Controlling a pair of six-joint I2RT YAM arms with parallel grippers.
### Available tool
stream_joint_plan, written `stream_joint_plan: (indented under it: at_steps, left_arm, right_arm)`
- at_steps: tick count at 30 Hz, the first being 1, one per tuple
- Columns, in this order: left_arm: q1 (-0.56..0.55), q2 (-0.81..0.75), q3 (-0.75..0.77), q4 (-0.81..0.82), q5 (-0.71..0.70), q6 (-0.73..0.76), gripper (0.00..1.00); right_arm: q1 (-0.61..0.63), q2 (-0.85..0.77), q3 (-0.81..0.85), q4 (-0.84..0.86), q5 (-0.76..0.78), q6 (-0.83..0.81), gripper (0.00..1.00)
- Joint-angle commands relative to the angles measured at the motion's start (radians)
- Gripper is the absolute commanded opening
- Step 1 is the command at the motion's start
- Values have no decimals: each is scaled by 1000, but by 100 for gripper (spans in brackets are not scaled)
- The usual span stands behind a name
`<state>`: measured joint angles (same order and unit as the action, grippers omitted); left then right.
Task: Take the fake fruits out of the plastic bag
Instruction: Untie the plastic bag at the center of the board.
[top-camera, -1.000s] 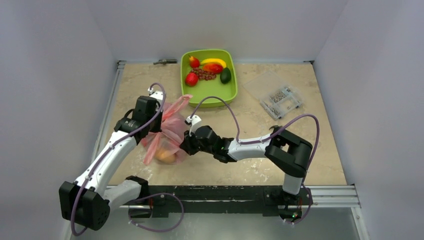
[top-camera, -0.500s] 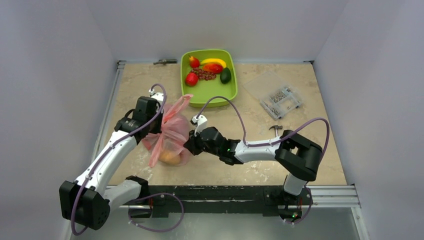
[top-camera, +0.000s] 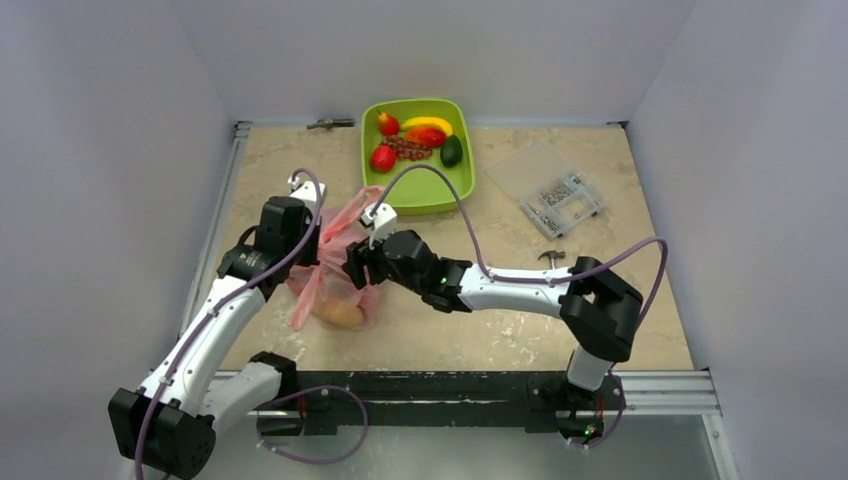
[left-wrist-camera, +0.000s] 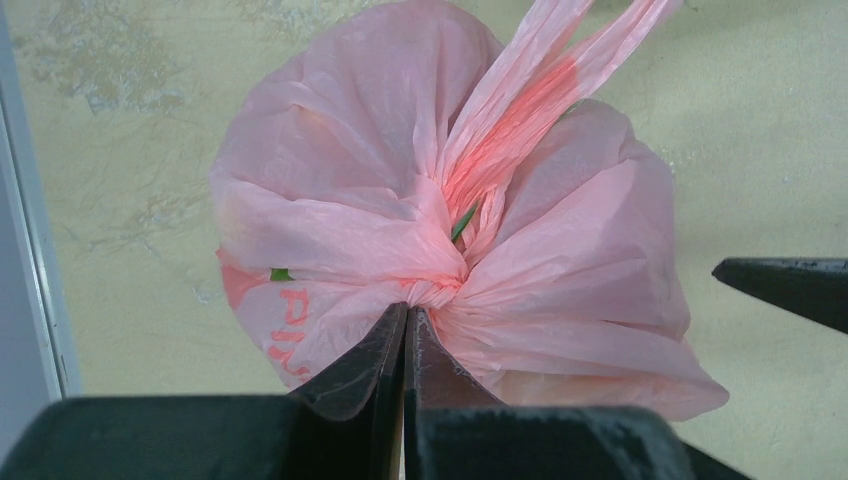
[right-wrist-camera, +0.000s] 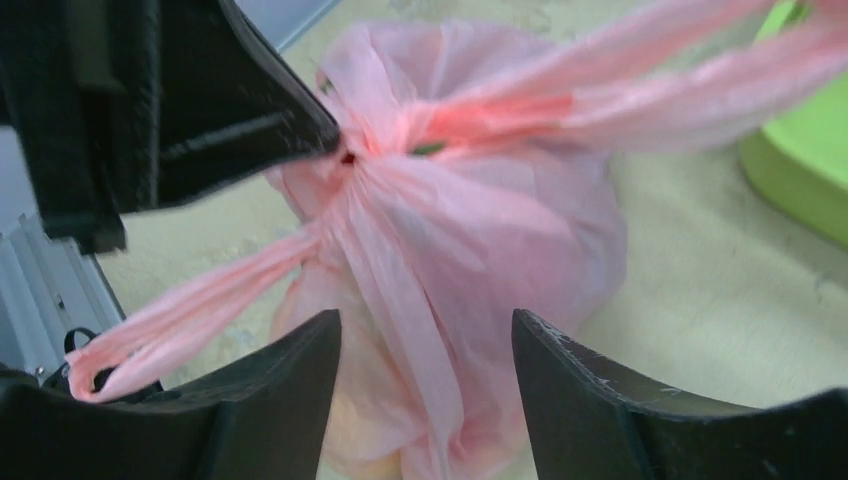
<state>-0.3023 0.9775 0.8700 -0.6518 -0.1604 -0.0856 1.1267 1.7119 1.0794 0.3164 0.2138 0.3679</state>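
Observation:
The pink plastic bag (top-camera: 345, 262) lies bunched on the table between both arms, one handle trailing toward the tray, the other toward the front. My left gripper (top-camera: 320, 250) is shut on the bag's twisted neck (left-wrist-camera: 430, 292), as the left wrist view shows (left-wrist-camera: 407, 310). My right gripper (top-camera: 354, 268) stands open at the bag's right side, the bag's folds (right-wrist-camera: 470, 250) between its spread fingers (right-wrist-camera: 425, 322) without being pinched. A yellow-orange fruit (top-camera: 338, 314) shows through the bag's bottom. Red fruits (top-camera: 383, 157) and a grape bunch (top-camera: 408, 148) lie in the tray.
The lime-green tray (top-camera: 432, 190) stands just beyond the bag, also holding a banana (top-camera: 427, 122) and an avocado (top-camera: 452, 150). A clear box of small parts (top-camera: 556, 195) sits at the back right. A metal rail (top-camera: 215, 250) edges the table's left side.
The right gripper has opened and moved away, up to the bag's neck. The left arm has shifted slightly left, still pinching the bag.

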Motion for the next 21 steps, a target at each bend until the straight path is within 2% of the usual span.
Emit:
stream_joint_plan:
  at_steps: [1,4,10,12,14,16,19,21]
  left_arm:
    - [3,-54,-17,68,-14,0,0]
    - [3,-58,-16,70,-41,-8,0]
    - [0,-52,-17,65,-70,-22,0]
    - [0,-44,-14,66,-102,-32,0]
    - [0,-35,-12,58,-154,-53,0]
    - [-1,-29,-7,47,-209,-71,0]
    - [-1,-19,-5,48,-291,-87,0]
    - [-1,-8,3,27,-334,-99,0]
  right_arm:
    - [7,48,123,-8,24,-143,66]
    - [6,99,164,19,-4,-179,78]
    - [7,209,307,-58,-6,-237,78]
    - [7,216,309,-42,0,-230,69]
    - [7,209,272,11,24,-195,55]
    - [7,197,229,63,55,-145,31]
    - [6,171,145,153,113,-55,4]
    - [6,152,97,200,162,3,0]
